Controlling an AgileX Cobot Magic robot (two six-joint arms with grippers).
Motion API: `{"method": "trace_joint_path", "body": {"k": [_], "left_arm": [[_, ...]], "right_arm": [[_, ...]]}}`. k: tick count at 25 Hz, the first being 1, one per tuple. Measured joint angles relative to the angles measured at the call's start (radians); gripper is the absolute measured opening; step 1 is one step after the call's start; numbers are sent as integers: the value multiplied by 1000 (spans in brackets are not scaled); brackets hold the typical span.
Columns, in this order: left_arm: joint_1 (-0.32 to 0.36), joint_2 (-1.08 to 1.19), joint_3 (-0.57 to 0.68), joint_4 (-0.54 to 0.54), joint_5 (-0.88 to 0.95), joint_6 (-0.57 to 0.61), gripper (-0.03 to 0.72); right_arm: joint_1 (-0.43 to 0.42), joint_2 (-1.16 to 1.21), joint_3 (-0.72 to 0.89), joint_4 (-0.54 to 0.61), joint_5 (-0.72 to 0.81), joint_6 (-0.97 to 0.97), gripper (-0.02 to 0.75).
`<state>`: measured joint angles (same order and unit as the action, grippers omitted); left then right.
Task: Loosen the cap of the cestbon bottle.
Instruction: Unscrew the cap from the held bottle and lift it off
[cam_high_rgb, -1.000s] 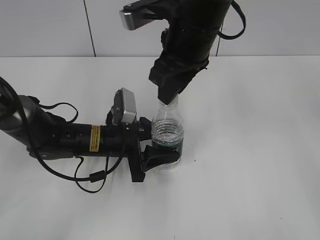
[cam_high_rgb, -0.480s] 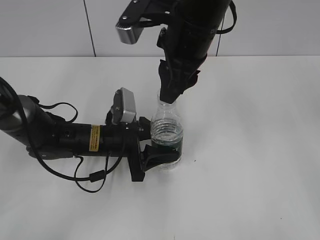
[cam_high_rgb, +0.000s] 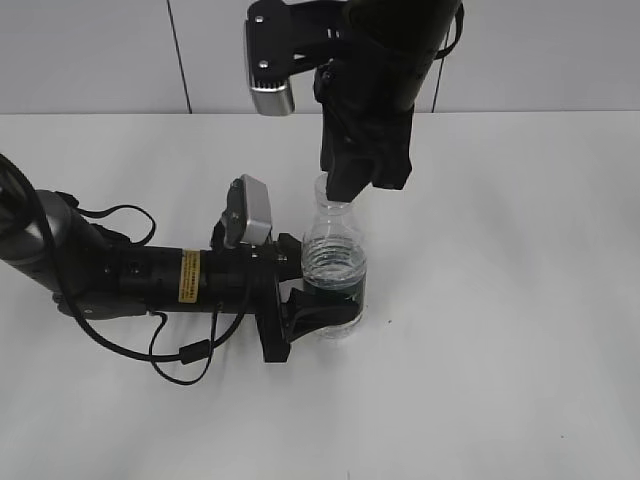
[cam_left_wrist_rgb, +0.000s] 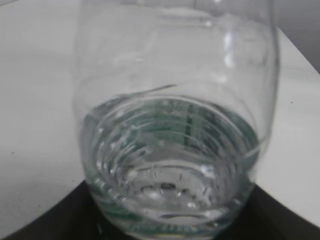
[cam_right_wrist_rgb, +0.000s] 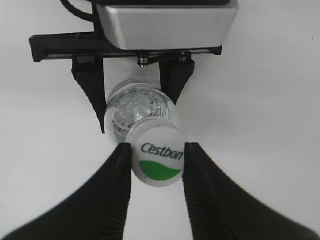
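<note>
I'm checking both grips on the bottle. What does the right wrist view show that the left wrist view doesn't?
Only the right wrist view shows the cap, white with a green mark, pinched between the right gripper jaws, and the left gripper jaws flanking the body below. Only the left wrist view shows the water inside and the green label seen through it, close up. Both show the cestbon bottle standing on the white table.

Black jointed arms, silver wrist camera housings (cam_high_rgb: 248, 212), yellow warning sticker (cam_high_rgb: 190, 276), looping black cables (cam_high_rgb: 180, 360)
</note>
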<state>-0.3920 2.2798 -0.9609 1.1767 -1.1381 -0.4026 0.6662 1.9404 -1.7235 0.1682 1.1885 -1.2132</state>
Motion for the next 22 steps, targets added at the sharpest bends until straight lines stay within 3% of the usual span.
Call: {"method": "trace_joint_path", "body": {"k": [5,22], "left_arm": [[0,0,0,-1,0,-2,412],[0,0,0,-3,0,0,412]], "right_arm": [[0,0,0,-3,-2,-82,258],[0,0,0,7,5,-94,269]]}}
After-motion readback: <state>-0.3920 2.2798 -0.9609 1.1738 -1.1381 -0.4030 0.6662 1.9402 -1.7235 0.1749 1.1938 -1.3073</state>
